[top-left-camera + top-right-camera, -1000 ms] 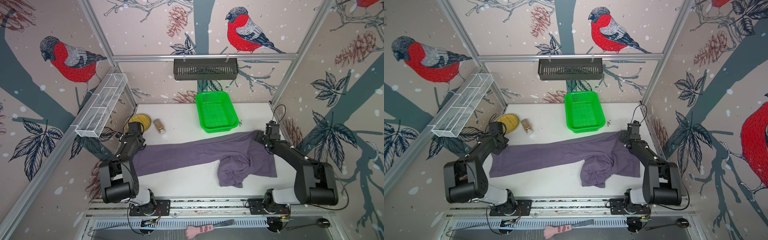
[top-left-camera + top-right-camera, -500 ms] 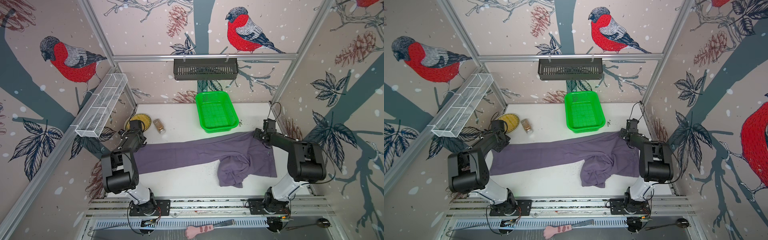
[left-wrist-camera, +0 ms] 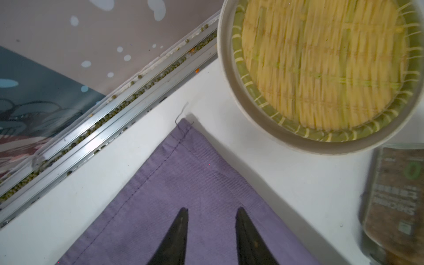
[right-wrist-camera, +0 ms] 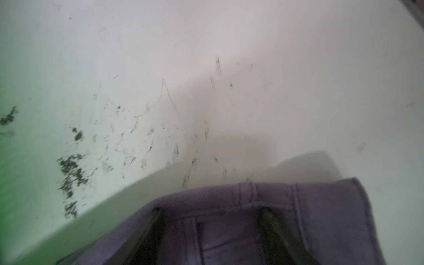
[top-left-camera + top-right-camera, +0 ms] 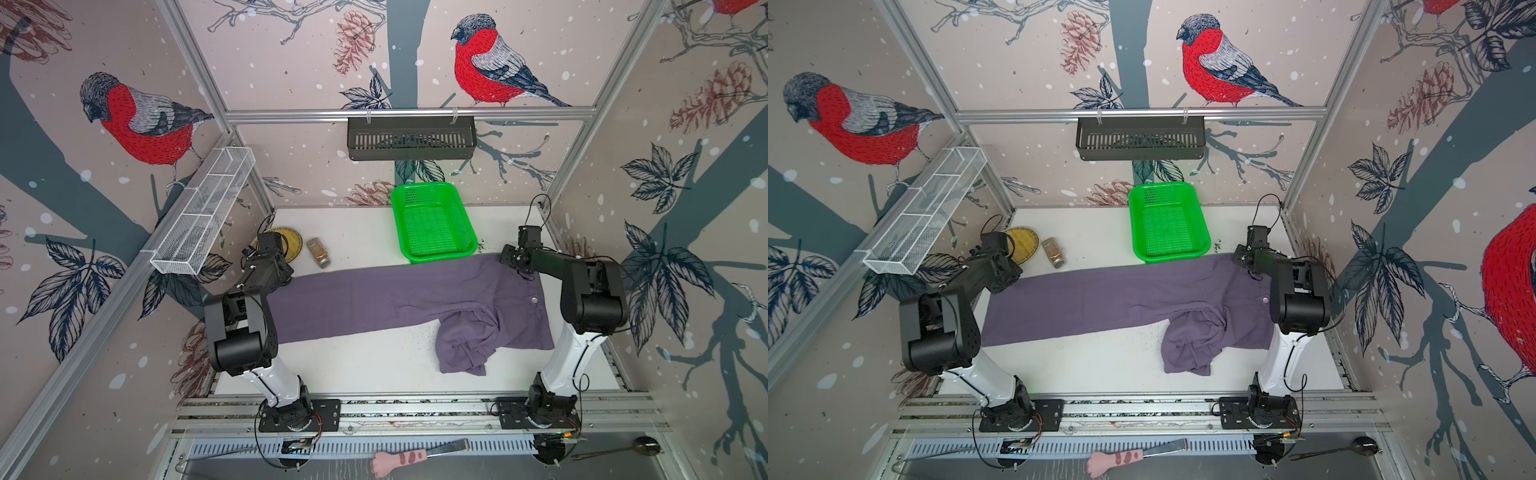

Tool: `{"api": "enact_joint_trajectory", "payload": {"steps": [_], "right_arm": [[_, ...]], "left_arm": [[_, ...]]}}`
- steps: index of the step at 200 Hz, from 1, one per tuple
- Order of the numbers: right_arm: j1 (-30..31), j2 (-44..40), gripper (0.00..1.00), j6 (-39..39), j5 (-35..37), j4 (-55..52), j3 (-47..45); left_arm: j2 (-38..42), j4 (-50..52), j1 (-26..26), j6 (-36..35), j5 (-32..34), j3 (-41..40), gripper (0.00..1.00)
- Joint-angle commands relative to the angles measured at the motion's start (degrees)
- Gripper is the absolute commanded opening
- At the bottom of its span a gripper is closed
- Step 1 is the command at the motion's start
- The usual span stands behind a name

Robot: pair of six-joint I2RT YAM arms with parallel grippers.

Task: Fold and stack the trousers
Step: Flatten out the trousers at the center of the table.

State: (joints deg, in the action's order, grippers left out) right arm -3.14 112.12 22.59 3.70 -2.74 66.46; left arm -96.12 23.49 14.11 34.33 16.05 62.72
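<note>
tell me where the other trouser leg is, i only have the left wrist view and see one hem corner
observer: It's crumpled in a heap by the waist end of the trousers, toward the front edge of the table.
operator: and the right gripper
observer: The right gripper is at the waistband's far corner, jaws apart with cloth between them.
operator: anything behind the cloth
observer: A green basket sits right against its far edge.

Reaching forward and low with both arms, elbows raised above the bases.
Showing left end effector (image 3: 211, 210) with jaws a little apart; showing right end effector (image 4: 211, 210) with jaws set wider.
</note>
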Motion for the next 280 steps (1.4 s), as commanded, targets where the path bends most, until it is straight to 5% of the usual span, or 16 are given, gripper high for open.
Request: {"api": "enact_joint_trajectory", "payload": {"steps": [1,49,127,208,280], "right_arm": [[0.1,0.5,0.70,0.4,0.1,-4.2,0.8],[-1.9,-6.6,0.78,-2.9,0.8,-7.9,2.5],[-5.0,-19.1,0.86,0.5,-0.3,-8.6,-11.6],[-6.5,-14.2,0.82,4.0,4.1,-6.7,-15.1],[-8.4,-7.0,0.62,0.8,9.2,-7.7,-10.8]], "left_arm": [[1.2,0.9,0.1,-2.5,-1.3,1.7,0.43],[9.9,5.2,0.2,-4.4,-1.9,1.5,0.52],[24.6,1.0,-1.5,-0.4,-23.0,-19.3,0.72],[21.0,-2.7,-3.5,0.5,-16.6,-24.8,0.70],[16.1,-5.5,-2.8,0.5,-14.4,-26.9,0.69]]}}
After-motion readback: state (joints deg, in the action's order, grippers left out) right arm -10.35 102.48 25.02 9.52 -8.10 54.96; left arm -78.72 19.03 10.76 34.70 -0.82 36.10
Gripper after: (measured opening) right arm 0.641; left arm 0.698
